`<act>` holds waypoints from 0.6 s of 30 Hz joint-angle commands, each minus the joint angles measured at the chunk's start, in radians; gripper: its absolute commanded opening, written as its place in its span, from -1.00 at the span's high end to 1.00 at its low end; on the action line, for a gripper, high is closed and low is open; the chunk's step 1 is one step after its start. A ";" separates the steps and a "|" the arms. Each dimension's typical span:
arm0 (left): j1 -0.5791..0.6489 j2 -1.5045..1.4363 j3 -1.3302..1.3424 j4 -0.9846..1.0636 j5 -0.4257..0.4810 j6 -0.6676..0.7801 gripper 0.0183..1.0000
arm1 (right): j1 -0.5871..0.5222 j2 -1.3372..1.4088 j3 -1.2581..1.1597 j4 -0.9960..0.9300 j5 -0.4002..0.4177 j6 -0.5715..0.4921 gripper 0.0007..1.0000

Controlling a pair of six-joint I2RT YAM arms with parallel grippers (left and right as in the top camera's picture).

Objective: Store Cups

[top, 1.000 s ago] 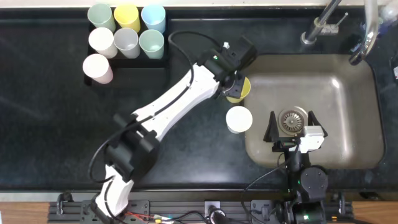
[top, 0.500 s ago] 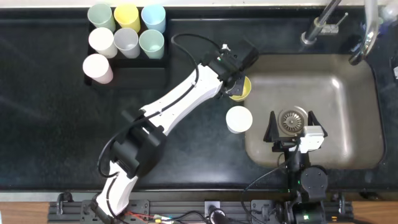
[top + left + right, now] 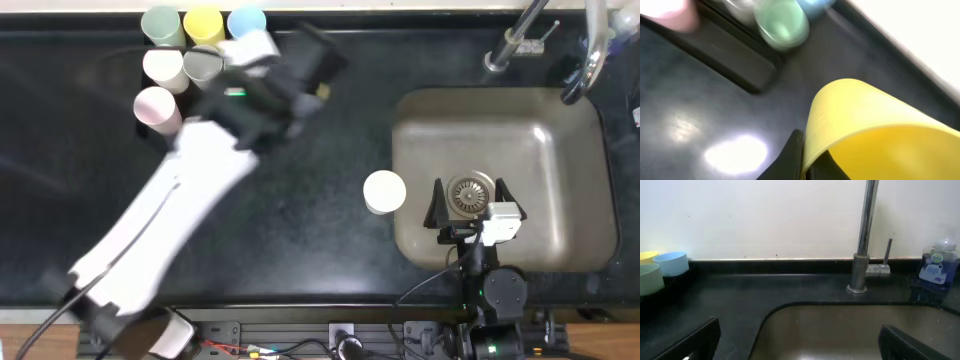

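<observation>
OK, left gripper (image 3: 809,165) is clamped on the held yellow cup (image 3: 875,135), one dark finger (image 3: 791,156) pressed to the outside of the wall and the rim caught between the jaws. The cup is tipped, with its open mouth toward the wrist camera. It hangs over the dark counter (image 3: 330,250), just beside the near corner of the black tray (image 3: 735,60) and close to the mint cup (image 3: 782,22) standing in that tray.

In the top view the left arm (image 3: 180,210) stretches from the bottom-left up to the tray area. Other cups sit in rows in the tray: pale green cup (image 3: 160,22), second yellow cup (image 3: 203,22), blue cup (image 3: 245,20), white cup (image 3: 163,65), grey cup (image 3: 203,65). Pink cup (image 3: 155,105) stands at the tray's outer corner; I cannot tell whether it is in or just outside.

Another white cup (image 3: 384,190) stands alone, upright, on the counter at the left rim of the sink (image 3: 560,230), well apart from the tray.

Right gripper (image 3: 470,200) sits over the sink basin near the drain, fingers spread wide, holding nothing. Its wrist view looks toward the faucet (image 3: 865,235) and a soap bottle (image 3: 938,266) on the back ledge.
</observation>
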State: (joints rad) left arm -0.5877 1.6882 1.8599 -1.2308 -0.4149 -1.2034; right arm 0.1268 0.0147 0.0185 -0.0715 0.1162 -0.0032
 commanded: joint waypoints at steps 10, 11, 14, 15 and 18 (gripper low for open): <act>0.415 -0.089 -0.387 0.140 0.175 -0.115 0.96 | 0.005 -0.011 -0.014 0.005 0.007 0.003 -1.00; 0.420 -0.089 -0.412 0.159 0.174 -0.118 0.96 | 0.005 -0.011 -0.014 0.005 0.007 0.003 -1.00; 0.422 -0.086 -0.465 0.172 0.159 -0.195 0.96 | 0.005 -0.011 -0.014 0.005 0.007 0.003 -0.99; 0.423 -0.081 -0.473 0.173 0.158 -0.206 0.96 | 0.005 -0.011 -0.014 0.005 0.007 0.003 -1.00; 0.425 -0.054 -0.479 0.191 0.161 -0.208 0.96 | 0.005 -0.011 -0.014 0.005 0.007 0.003 -1.00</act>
State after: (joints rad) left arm -0.1638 1.6131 1.3876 -1.0554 -0.2634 -1.3655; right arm 0.1268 0.0147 0.0185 -0.0715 0.1162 -0.0032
